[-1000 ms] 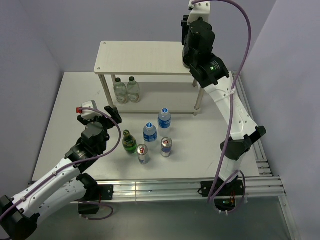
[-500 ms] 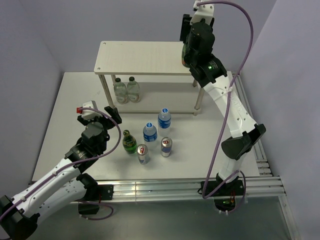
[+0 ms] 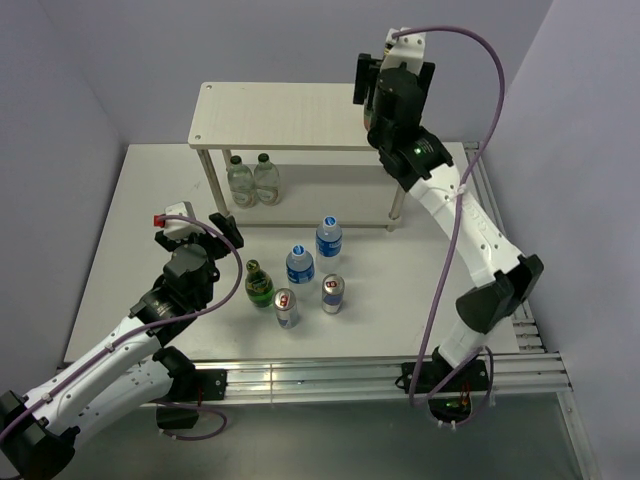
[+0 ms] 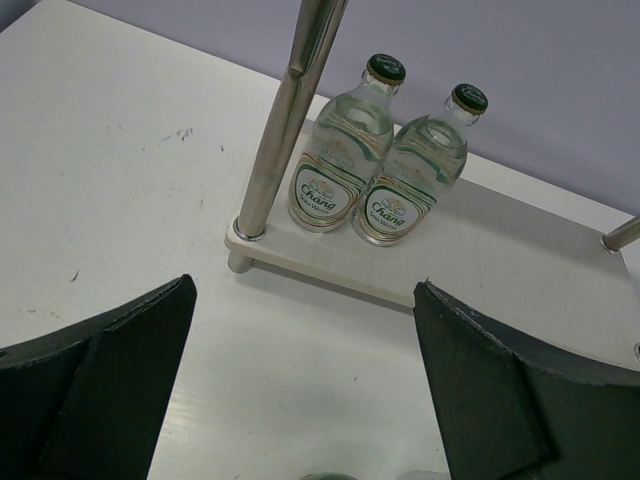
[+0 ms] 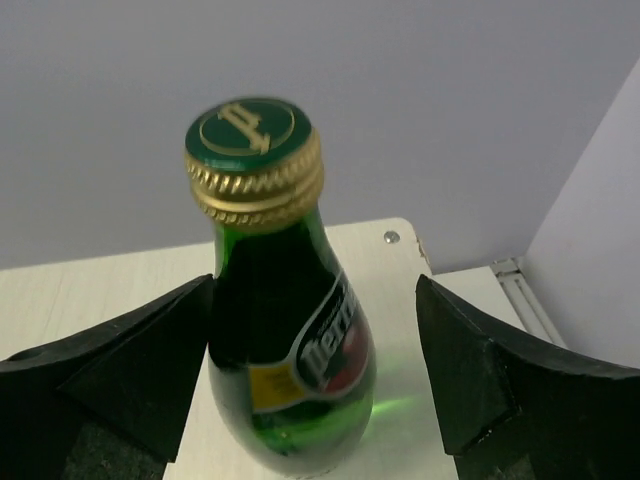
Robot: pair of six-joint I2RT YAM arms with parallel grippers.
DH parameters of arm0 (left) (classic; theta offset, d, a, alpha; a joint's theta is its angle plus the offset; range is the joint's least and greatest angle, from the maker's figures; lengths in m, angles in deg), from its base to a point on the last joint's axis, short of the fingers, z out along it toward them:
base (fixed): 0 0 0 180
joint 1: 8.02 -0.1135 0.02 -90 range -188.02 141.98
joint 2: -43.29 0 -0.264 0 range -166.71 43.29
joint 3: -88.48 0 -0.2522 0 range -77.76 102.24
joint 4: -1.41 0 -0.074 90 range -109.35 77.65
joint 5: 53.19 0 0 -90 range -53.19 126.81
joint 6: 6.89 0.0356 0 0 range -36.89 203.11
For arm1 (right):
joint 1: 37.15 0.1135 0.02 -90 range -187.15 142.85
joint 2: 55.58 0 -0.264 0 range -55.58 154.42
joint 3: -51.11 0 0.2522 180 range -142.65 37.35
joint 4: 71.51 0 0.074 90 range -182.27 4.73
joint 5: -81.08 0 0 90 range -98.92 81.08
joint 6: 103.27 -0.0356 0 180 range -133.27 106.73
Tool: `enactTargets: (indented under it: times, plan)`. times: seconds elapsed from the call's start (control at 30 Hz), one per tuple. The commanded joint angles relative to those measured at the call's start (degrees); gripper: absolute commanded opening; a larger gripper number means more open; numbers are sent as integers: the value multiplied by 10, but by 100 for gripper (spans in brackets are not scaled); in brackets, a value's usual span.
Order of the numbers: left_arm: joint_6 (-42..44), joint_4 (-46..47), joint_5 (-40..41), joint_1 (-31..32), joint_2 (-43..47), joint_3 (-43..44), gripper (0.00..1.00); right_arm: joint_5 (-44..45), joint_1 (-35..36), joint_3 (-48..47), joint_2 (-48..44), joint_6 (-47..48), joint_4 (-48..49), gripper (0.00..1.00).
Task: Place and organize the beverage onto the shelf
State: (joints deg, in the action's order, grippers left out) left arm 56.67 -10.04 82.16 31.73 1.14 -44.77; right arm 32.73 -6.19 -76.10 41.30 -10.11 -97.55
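Note:
A green glass bottle (image 5: 290, 340) with a gold-rimmed cap stands upright on the right end of the shelf's top board (image 5: 400, 260). My right gripper (image 5: 315, 285) is open around it, with the right finger well apart from the glass. In the top view that gripper (image 3: 388, 85) hides the bottle. On the table stand another green bottle (image 3: 259, 285), two water bottles (image 3: 300, 265) (image 3: 329, 237) and two cans (image 3: 286, 307) (image 3: 333, 293). My left gripper (image 3: 222, 228) hangs open and empty just left of them, facing the shelf (image 3: 280, 115).
Two clear glass bottles (image 4: 335, 160) (image 4: 415, 170) with green caps stand side by side on the shelf's lower board (image 4: 500, 260), next to a metal leg (image 4: 285, 120). Purple walls close in behind and to the right.
My right gripper's jaws have opened off the green bottle, leaving it standing on the top board, and the wrist has lowered slightly. The left arm has not moved.

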Motion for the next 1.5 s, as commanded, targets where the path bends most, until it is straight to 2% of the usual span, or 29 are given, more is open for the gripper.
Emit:
enactTargets:
  times: [0.0,0.2,0.27,0.63,0.7,0.73,0.77,0.87,1.13,1.47]
  plan:
    - [-4,11,4,2,3,2,97,34,9,70,-101,-30,46,87]
    - [-4,12,2,2,0,4,97,-5,16,213,-226,-83,73,88]
    - [-3,10,4,2,-2,5,97,-18,16,233,-256,-90,70,88]
    - [1,11,12,2,-4,6,97,-46,16,314,-273,-103,76,88]
    - [1,9,14,2,-6,8,97,-49,16,330,-277,-111,81,83]
    - [1,11,15,2,-7,8,97,-47,16,336,-280,-114,81,77]
    - [2,12,13,2,-7,7,97,-42,16,344,-283,-123,80,57]
    - [1,9,14,2,-10,8,97,-36,16,357,-287,-130,83,36]
    - [-1,9,14,2,-7,7,97,-27,17,359,-255,-115,95,32]
    - [0,8,15,2,-7,7,97,-16,10,312,-191,-96,104,29]
